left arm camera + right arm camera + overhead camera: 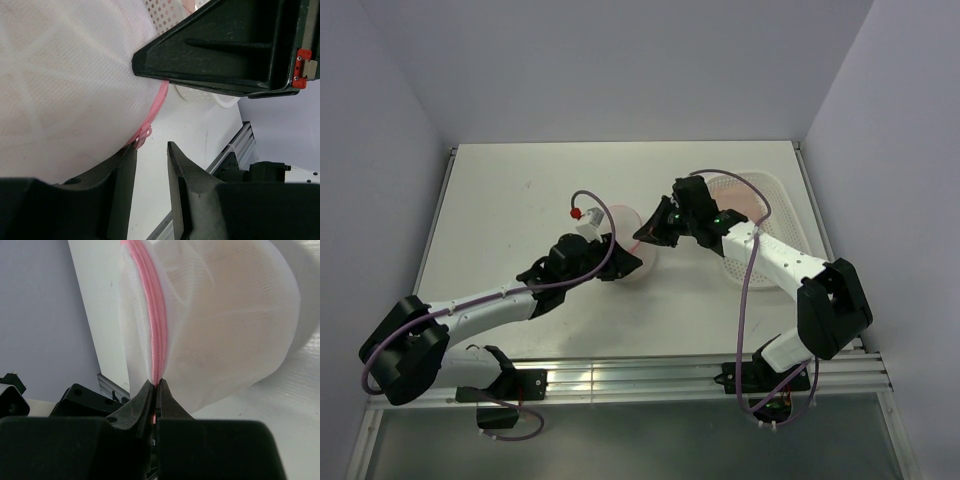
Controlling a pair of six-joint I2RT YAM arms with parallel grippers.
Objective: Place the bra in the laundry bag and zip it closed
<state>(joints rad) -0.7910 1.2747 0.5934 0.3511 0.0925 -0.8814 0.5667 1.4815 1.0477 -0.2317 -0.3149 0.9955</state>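
White table under grey walls. Both my arms reach inward to the bag at the table's middle. My right gripper pinches the bag by its pink zipper. My left gripper has its jaws apart by the bag's zipper pull. The bra lies inside the bag.

arms: white links, black joints | cables: purple (looped) | fingers: black
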